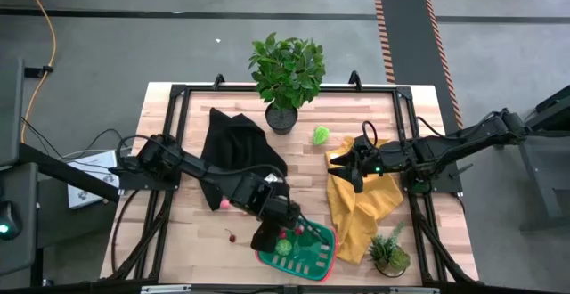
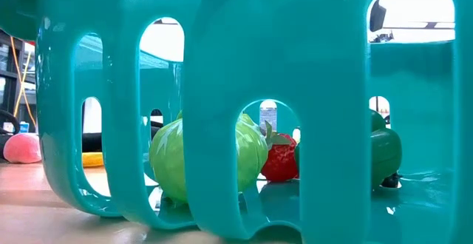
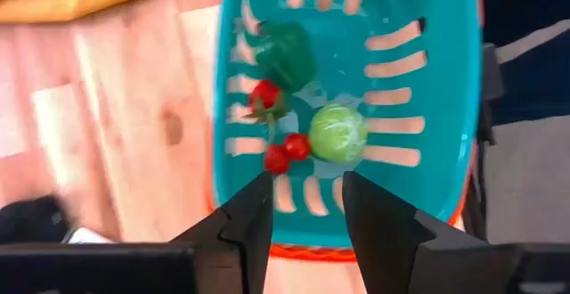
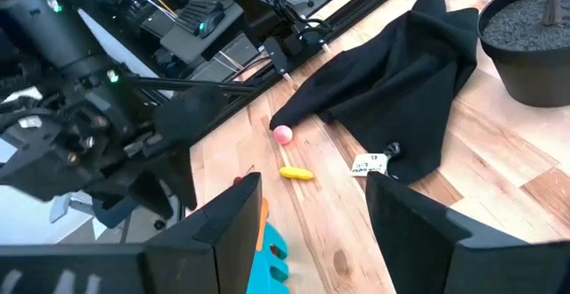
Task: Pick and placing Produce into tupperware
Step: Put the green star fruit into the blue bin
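Our left gripper [image 3: 305, 207] hangs just above the rounded green plastic container with the red rim [image 1: 313, 260], its two dark fingers [image 3: 252, 218] apart and holding nothing. Inside the container, seen past those fingers, lie a pale green cabbage-like ball [image 3: 338, 133], two small red cherries [image 3: 287, 151], a red strawberry [image 3: 264, 94] and a dark green pepper [image 3: 285, 52]. In the overhead view the container sits at about six o'clock on the light wooden table [image 1: 191, 232]. A tiny red bit [image 1: 232, 236] lies on the wood just at its nine o'clock, and a small pink ball [image 1: 225, 204] further toward ten o'clock, beside the crumpled black cloth [image 1: 236, 142]. Our right gripper [image 1: 342, 167] waits at three o'clock over the yellow cloth [image 1: 361, 207], fingers spread and empty, with a lime-green ball [image 1: 321, 134] near it toward eleven o'clock.
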